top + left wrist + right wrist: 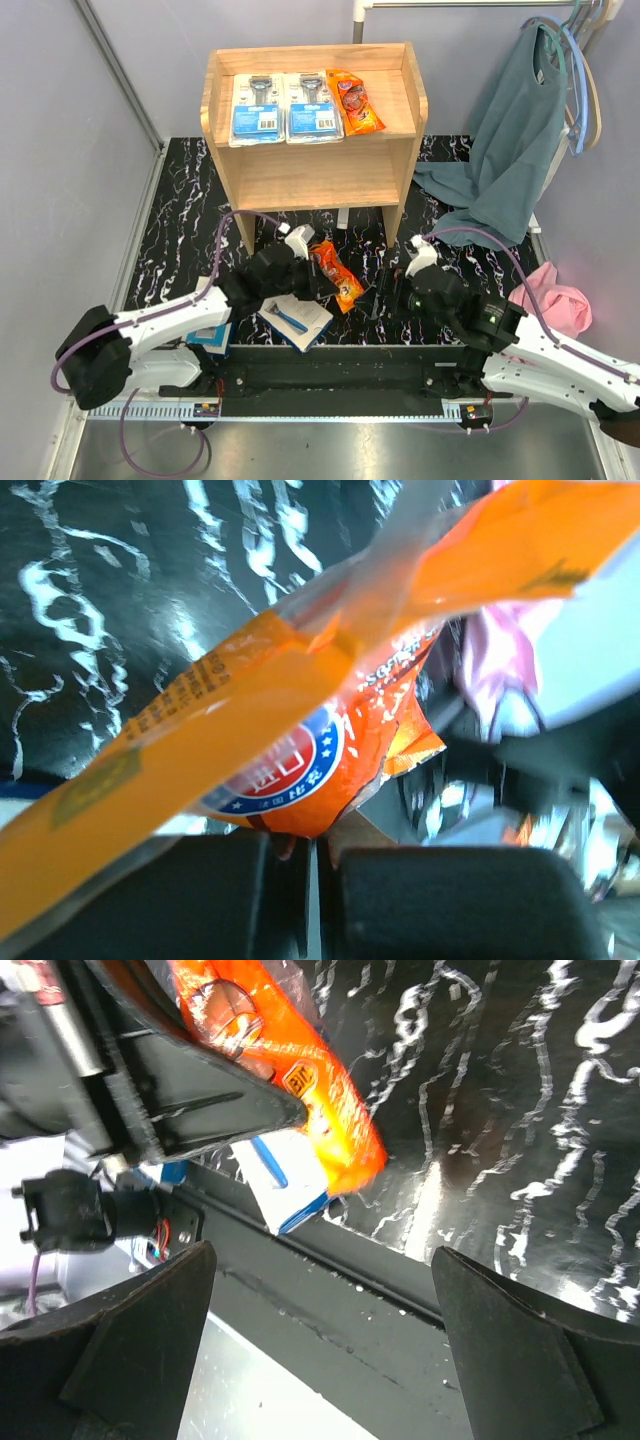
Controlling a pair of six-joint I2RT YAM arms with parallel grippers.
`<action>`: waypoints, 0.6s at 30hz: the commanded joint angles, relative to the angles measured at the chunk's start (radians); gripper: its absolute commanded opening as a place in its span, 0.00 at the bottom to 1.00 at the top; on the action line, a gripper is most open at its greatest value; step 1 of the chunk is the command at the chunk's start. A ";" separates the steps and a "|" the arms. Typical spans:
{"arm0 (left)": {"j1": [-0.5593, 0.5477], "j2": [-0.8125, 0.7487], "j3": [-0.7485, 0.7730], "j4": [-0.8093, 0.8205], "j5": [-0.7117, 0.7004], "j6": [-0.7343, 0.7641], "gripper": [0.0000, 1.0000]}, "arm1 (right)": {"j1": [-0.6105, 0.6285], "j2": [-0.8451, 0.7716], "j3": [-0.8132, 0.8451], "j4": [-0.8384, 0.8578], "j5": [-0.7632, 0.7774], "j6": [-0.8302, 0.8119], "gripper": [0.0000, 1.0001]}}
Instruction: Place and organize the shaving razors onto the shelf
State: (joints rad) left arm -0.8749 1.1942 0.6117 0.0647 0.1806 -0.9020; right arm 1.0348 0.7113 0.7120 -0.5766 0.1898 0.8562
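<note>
Left gripper [312, 268] is fully closed, pinching an orange packet [338, 280] by one edge. The packet hangs tilted off the fingers, centre of the table [180, 250] toward its near edge. It looks lifted clear, but I can't be sure. An edge pinch makes sense because flat glossy film gives nothing else to grab. Downside: it flops, so it could swing or slip on the way up.

Right gripper [322, 1290] is wide open and empty, just beside the packet on its right, pointing at it. Probably moving in to take it, but it's also the nearest thing to clip.

Far edge, centre: shelf [300, 175]. On the top tier, two blisters [257, 110] lie side by side at left, and a second packet [355, 102] lies tilted beside them. The only free gap up there is a narrow one by the right rim. The lower tier is bare. My guess is the held packet goes next to its twin, like with like.

Not yet shelved: white box [298, 320] right by the held packet near the near edge, and second box [212, 340] partly under the left arm.

Teal cloth [515, 150] drapes onto the far-right corner by the shelf leg, and pink cloth [560, 305] sits at the right edge. Neither looks in the lift path. The shelf's raised rim is the thing to clear.
</note>
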 commanded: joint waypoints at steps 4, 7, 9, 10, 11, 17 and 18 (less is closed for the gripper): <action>-0.004 -0.130 0.094 -0.207 0.238 0.265 0.00 | 0.001 0.086 0.009 0.142 -0.148 -0.062 1.00; -0.003 -0.146 0.091 -0.233 0.292 0.296 0.00 | 0.001 0.093 0.007 0.164 -0.148 -0.060 1.00; -0.004 -0.159 0.080 -0.227 0.327 0.302 0.00 | 0.001 0.090 0.003 0.170 -0.144 -0.054 0.99; -0.004 -0.163 0.077 -0.224 0.335 0.302 0.00 | 0.001 0.086 0.003 0.175 -0.139 -0.052 0.98; -0.004 -0.171 0.073 -0.209 0.358 0.299 0.00 | 0.001 0.085 -0.002 0.178 -0.138 -0.051 0.98; -0.004 -0.194 0.051 -0.142 0.418 0.270 0.00 | 0.001 0.093 -0.029 0.231 -0.162 -0.031 0.82; -0.006 -0.197 0.049 -0.134 0.422 0.268 0.00 | 0.001 0.105 -0.029 0.239 -0.168 -0.031 0.80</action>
State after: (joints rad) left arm -0.8753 1.0302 0.6670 -0.1574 0.5171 -0.6388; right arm 1.0348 0.8051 0.6949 -0.4145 0.0570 0.8204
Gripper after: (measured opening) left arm 0.008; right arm 0.839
